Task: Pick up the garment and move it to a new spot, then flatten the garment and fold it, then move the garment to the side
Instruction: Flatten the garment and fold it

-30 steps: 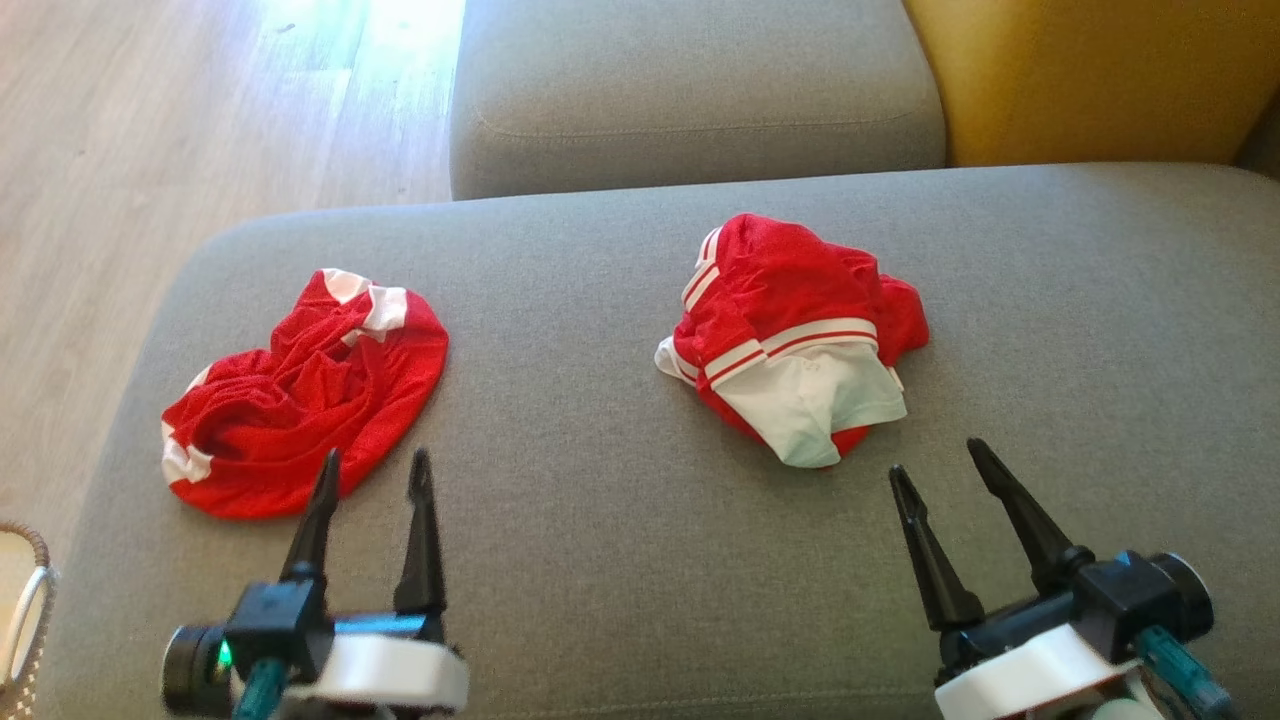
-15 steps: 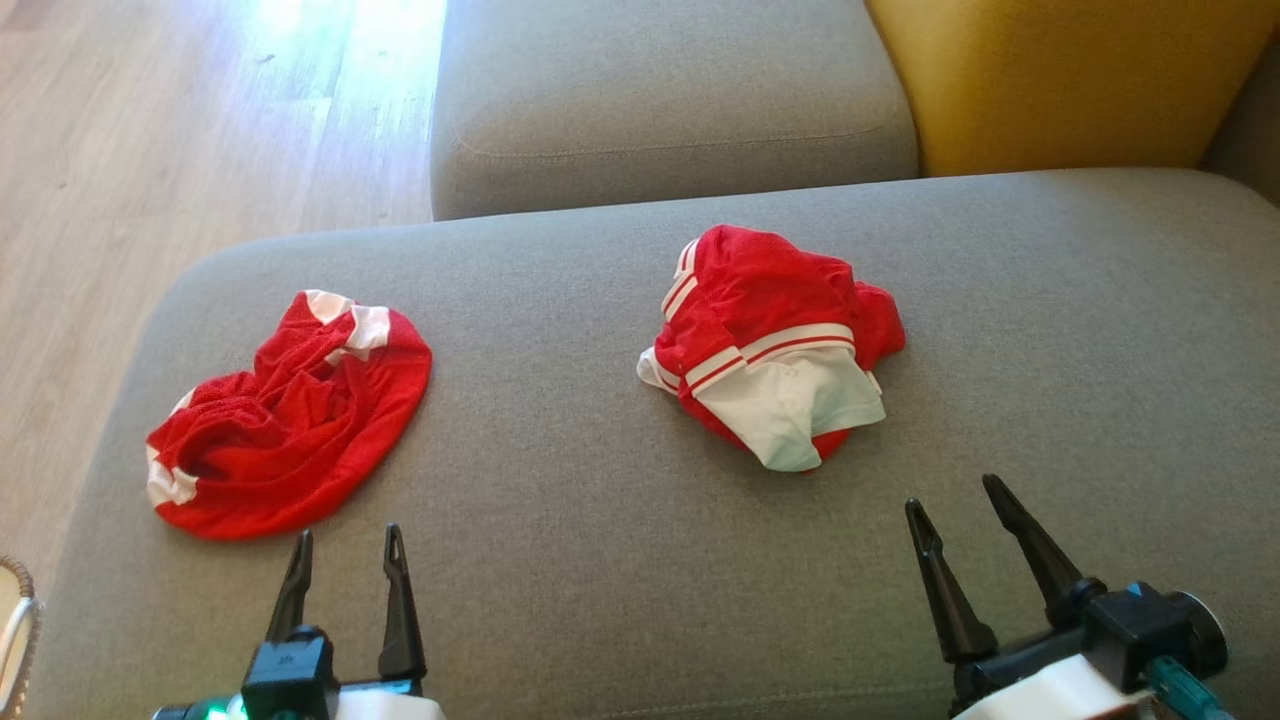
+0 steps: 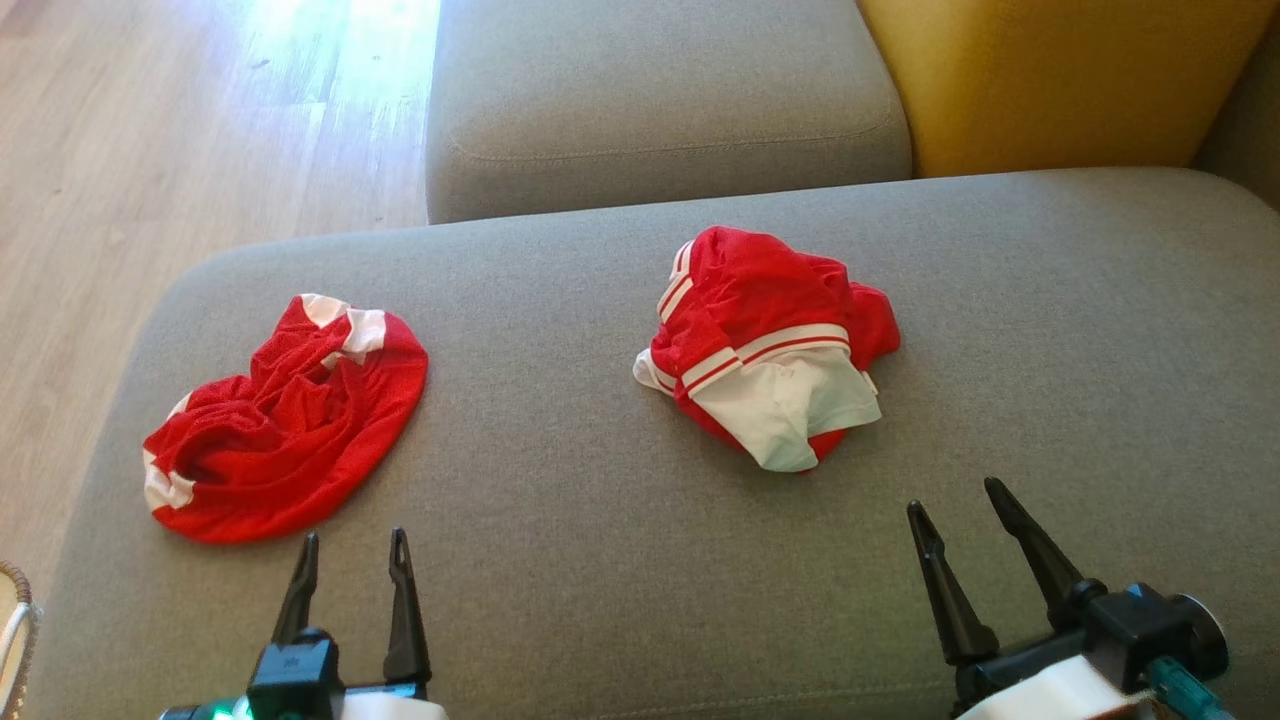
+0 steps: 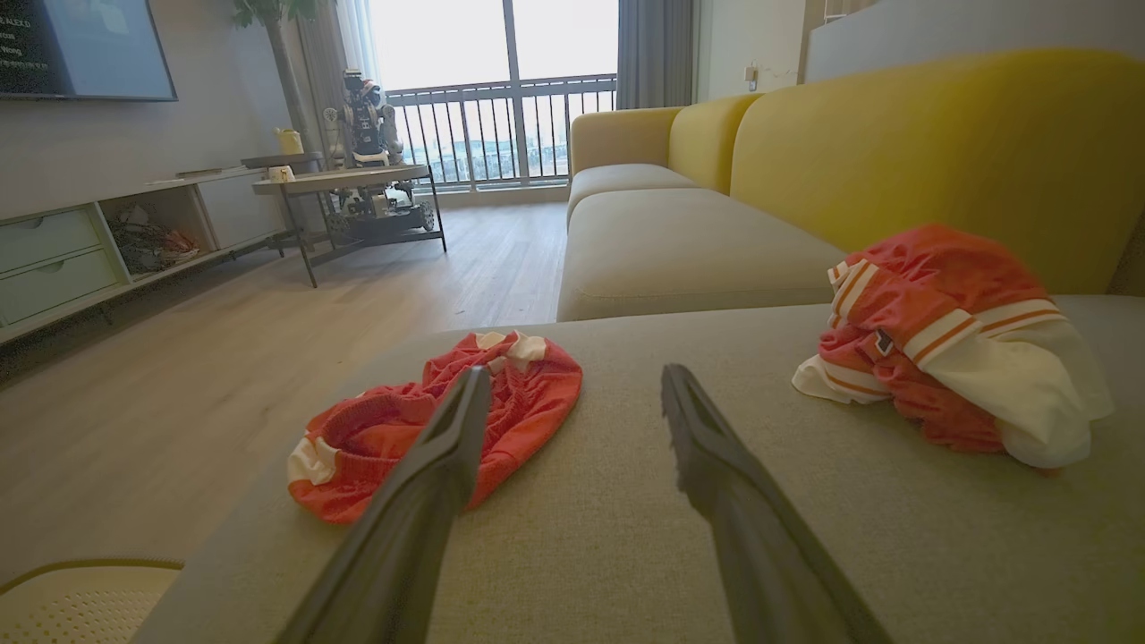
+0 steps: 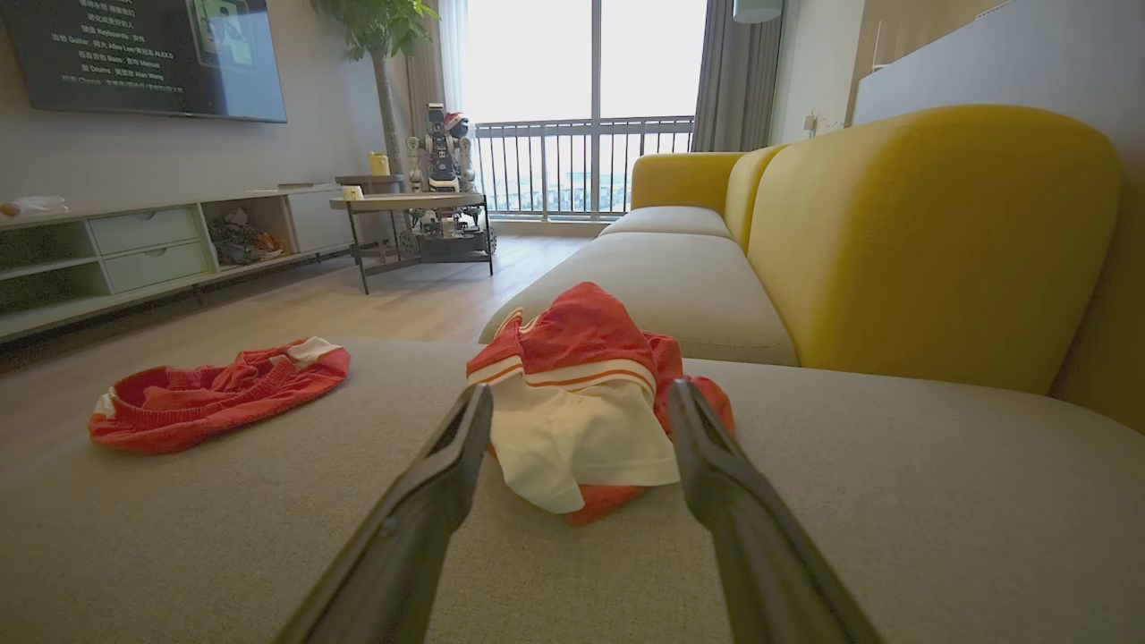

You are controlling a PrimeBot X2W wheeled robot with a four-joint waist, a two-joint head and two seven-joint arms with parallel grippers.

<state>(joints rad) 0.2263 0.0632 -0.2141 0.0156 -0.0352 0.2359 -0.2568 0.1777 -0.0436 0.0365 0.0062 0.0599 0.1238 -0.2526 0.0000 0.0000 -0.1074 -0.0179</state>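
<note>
Left end effector (image 3: 355,540): jaws wide, empty, over the near edge of the grey seat cushion (image 3: 560,520), clear of cloth.
Right end effector (image 3: 953,497): wide, empty, over the same near edge; you have it aimed at the striped garment, likely staged for a reach.
Striped garment (image 3: 770,345): bunched mid-cushion, white panel up.
Red garment (image 3: 285,420): crumpled at the cushion's left end; which one the task means, you cannot tell.
Hidden: folds bury sleeves and hems; a basket (image 3: 15,630) off the cushion's near-left corner is cut off.
</note>
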